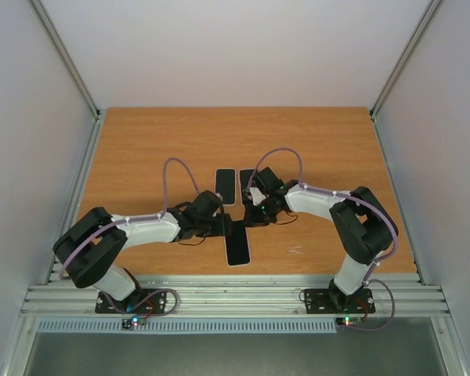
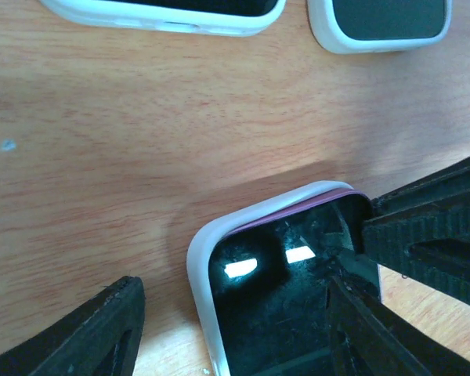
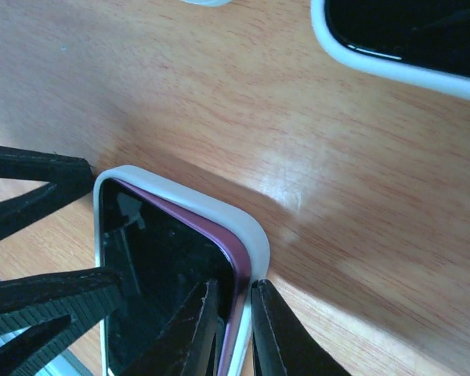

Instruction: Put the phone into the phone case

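The phone has a black screen and a purple frame. It lies inside the white phone case on the table, in the middle of the top view. Its purple edge shows above the case rim at the far corner. My left gripper is open: one finger is on the table left of the case, the other is over the screen. My right gripper is shut on the case's side wall, one finger on the screen and one outside the wall.
Two other dark-screened phones in white cases lie side by side just behind, one on the left and one on the right. They show at the top of the left wrist view.
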Controlling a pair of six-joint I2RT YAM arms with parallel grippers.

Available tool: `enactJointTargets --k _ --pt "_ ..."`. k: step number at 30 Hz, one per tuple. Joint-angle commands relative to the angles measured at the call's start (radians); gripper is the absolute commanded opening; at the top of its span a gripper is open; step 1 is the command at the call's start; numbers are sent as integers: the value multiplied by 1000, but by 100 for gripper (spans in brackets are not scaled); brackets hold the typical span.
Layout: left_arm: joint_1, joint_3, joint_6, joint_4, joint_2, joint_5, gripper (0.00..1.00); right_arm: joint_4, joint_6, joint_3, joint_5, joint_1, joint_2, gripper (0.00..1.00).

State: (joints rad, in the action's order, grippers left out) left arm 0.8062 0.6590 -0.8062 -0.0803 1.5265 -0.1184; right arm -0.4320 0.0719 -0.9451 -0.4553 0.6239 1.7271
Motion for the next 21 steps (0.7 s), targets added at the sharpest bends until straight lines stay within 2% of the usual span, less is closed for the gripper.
enactJointTargets --k 1,9,15,21 --pt "-1 15 28 -53 46 -24 62 -36 20 -25 33 -1 66 14" --pt "19 20 27 -59 81 -22 60 -160 40 -53 201 13 200 10" --pt "33 5 26 -76 59 -6 65 -246 43 -126 338 75 288 11" --pt "33 -33 18 -102 -4 45 66 -304 31 -182 445 120 364 14"
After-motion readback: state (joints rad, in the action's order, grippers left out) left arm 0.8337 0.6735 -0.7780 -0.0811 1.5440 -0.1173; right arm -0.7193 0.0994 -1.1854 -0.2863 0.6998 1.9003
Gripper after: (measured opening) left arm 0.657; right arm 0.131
